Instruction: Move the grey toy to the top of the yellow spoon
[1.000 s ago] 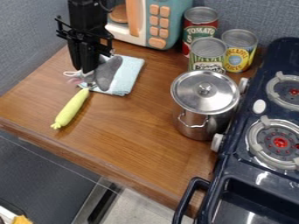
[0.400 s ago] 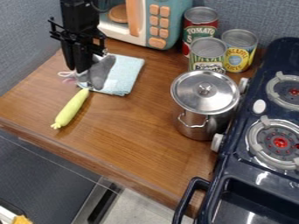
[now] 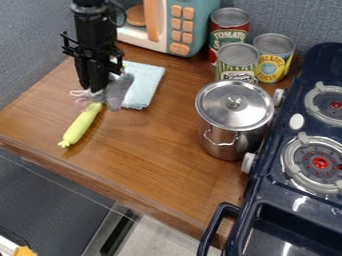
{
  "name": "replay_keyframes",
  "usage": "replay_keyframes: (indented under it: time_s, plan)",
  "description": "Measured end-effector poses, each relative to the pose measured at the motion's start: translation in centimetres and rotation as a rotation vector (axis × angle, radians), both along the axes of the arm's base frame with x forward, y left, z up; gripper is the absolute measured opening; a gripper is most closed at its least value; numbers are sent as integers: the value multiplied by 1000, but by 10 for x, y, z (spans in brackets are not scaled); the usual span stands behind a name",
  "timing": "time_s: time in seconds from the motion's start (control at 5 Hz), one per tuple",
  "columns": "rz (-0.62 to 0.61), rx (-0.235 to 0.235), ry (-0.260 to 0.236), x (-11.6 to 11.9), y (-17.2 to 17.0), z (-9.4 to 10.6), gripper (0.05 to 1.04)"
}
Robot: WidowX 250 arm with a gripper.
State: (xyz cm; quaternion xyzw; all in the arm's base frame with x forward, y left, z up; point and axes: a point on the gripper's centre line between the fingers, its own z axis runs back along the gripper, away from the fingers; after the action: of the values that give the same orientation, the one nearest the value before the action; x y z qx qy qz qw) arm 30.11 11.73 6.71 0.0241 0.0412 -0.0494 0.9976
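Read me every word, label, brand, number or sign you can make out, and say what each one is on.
"TOMATO": on the red and green can with a silver lid; the line below is partly hidden, so I can't read it whole.
Green and white striped can: dark lettering, too blurred to quote.
Yellow can with a blue label patch: lettering, too small to quote surely.
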Motion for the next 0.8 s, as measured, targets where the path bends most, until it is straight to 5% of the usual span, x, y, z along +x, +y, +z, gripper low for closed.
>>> replay_keyframes:
  time_s: [0.4, 0.8]
  plan:
    - [12, -12, 66, -2, 1, -27, 152]
    - [20, -10, 61, -1, 2, -28, 201]
